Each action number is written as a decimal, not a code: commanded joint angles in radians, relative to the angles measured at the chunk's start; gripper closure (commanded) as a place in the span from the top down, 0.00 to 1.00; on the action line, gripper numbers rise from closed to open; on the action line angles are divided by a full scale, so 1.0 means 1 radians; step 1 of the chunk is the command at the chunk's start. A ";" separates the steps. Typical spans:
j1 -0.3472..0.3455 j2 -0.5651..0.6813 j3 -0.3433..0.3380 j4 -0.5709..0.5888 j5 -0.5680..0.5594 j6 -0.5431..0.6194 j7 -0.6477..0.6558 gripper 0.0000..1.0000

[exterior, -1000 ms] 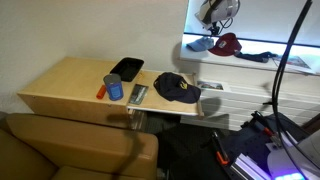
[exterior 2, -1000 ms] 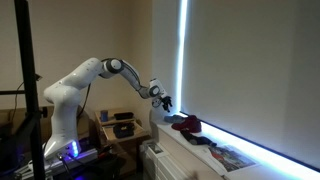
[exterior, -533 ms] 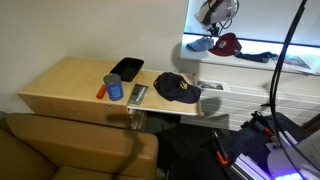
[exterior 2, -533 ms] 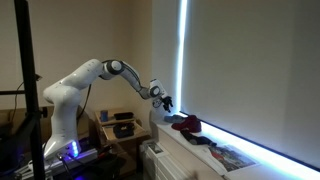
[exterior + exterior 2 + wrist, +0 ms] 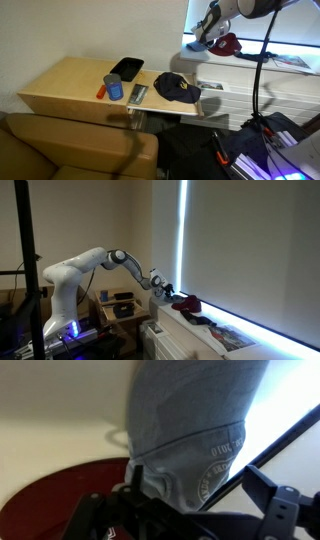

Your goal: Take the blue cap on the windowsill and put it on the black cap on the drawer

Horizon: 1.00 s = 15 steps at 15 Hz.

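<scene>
The blue cap (image 5: 200, 44) lies on the bright white windowsill (image 5: 262, 70), touching the maroon cap (image 5: 228, 43). My gripper (image 5: 207, 28) is down at the blue cap. In the wrist view the gripper (image 5: 200, 482) is open, its fingers either side of the pale grey-blue cap (image 5: 190, 430), with the maroon cap (image 5: 70, 490) beside it. In an exterior view the gripper (image 5: 163, 287) sits at the sill's far end by the maroon cap (image 5: 187, 305). The black cap (image 5: 177, 88) lies on the light-wood drawer (image 5: 70, 85) near its right end.
On the drawer stand a flat black tray (image 5: 127, 68), a blue can (image 5: 115, 88), an orange object (image 5: 102, 91) and a picture card (image 5: 138, 95). A brown sofa (image 5: 70, 150) is in front. Dark cloth and papers (image 5: 295, 62) lie further along the sill.
The arm has come down from above the sill, and the open gripper now sits at the blue cap. The caps have not moved.
</scene>
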<state>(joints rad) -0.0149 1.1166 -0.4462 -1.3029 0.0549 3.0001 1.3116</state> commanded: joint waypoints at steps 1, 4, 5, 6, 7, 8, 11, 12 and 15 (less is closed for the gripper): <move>0.001 0.150 -0.064 0.179 0.050 0.038 0.045 1.00; 0.002 0.247 -0.132 0.296 0.077 0.026 0.107 1.00; 0.004 0.273 -0.157 0.328 0.078 0.014 0.132 1.00; 0.000 0.292 -0.170 0.358 0.077 -0.013 0.150 1.00; -0.013 0.294 -0.153 0.379 0.070 -0.063 0.146 0.96; -0.025 0.298 -0.139 0.401 0.064 -0.093 0.148 0.74; -0.060 0.280 -0.086 0.454 0.039 -0.222 0.131 0.62; -0.070 0.278 -0.073 0.473 0.031 -0.263 0.134 0.57; -0.116 0.271 -0.013 0.541 0.014 -0.378 0.130 0.35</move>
<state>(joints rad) -0.0696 1.3744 -0.5343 -0.8475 0.0971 2.7283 1.4472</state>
